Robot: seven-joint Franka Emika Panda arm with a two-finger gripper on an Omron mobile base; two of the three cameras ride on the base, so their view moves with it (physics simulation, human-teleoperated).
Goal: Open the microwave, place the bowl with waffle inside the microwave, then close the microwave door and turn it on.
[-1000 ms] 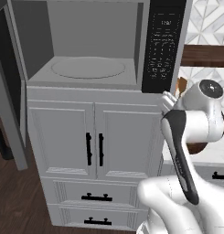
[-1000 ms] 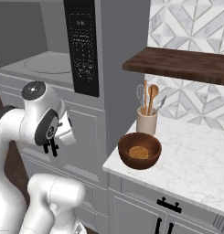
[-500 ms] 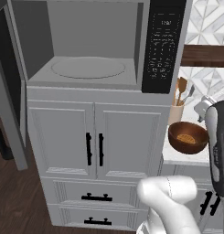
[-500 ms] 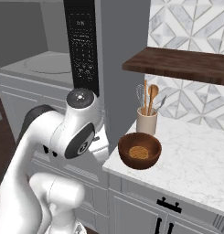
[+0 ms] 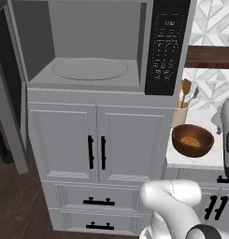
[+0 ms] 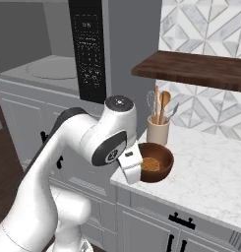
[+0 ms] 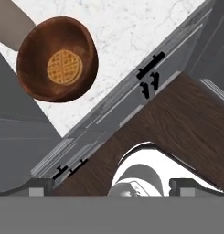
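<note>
The microwave [image 5: 90, 70] stands open, its grey cavity and round turntable bare, with the black keypad [image 5: 165, 46] at its right. The microwave door [image 5: 8, 93] is swung out at the far left. On the marble counter sits the dark brown bowl with waffle [image 5: 193, 140] [image 6: 157, 162]; in the hand view it lies at the upper left [image 7: 58, 59]. My gripper [image 7: 111, 187] is open with nothing between its fingertips [image 7: 40, 186]. In the right base view my hand [image 6: 130, 166] hangs at the counter's front edge, just left of the bowl.
A beige utensil holder [image 6: 158, 130] with wooden spoons stands right behind the bowl. A dark wooden shelf [image 6: 191, 69] hangs over the counter [image 6: 210, 167]. Cabinet doors with black handles [image 5: 96, 151] lie below the microwave. Dark wood floor [image 7: 177, 119] shows beneath the hand.
The arm has swung right, from in front of the keypad to the counter. The hand now hangs next to the bowl. The gripper stays open.
</note>
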